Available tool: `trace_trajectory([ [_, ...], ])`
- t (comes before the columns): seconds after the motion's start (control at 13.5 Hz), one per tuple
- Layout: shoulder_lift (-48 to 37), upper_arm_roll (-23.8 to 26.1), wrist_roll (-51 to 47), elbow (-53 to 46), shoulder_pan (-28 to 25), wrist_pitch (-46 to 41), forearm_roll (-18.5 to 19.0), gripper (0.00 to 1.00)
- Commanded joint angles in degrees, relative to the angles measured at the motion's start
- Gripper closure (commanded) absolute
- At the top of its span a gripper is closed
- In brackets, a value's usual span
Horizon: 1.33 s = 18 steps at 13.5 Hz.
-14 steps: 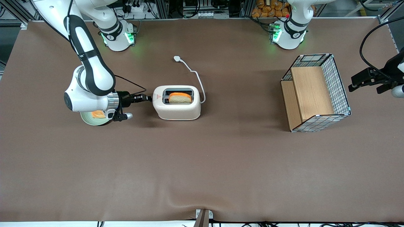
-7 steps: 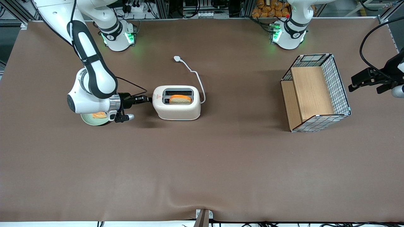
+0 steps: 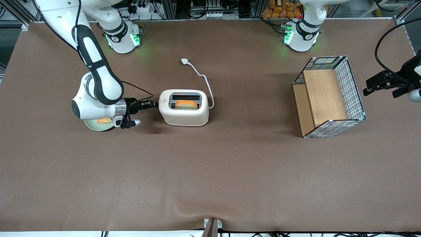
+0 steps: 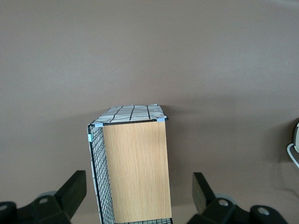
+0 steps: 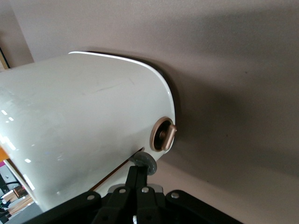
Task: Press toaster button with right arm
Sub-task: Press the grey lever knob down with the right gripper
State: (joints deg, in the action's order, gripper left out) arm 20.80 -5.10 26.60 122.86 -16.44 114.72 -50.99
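Gripper (image 3: 154, 104) with fingers pinched together, tips right on the toaster button (image 5: 144, 161) at the narrow end of the toaster (image 3: 184, 107), mid-surface; bread slice (image 3: 186, 104) sits low in its slot, so the press looks nearly done, only release left.

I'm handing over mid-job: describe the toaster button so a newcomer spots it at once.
Find the cream-white toaster mid-table, one bread slice in its slot nearer the front camera. On its narrow end toward the working arm, the shut pincer presses a small grey button. Beside it sits a larger copper-ringed dial; the button is plain grey.
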Motion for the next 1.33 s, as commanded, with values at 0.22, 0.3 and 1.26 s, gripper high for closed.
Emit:
trace_trajectory([
  [0.22,3.5,0.3,4.2,0.9,-0.3,2.1,-2.0,1.0],
  [0.3,3.6,0.3,4.2,0.8,-0.5,2.2,-1.9,1.0],
  [1.26,3.8,0.3,4.1,0.4,-1.7,2.8,-1.9,1.0],
])
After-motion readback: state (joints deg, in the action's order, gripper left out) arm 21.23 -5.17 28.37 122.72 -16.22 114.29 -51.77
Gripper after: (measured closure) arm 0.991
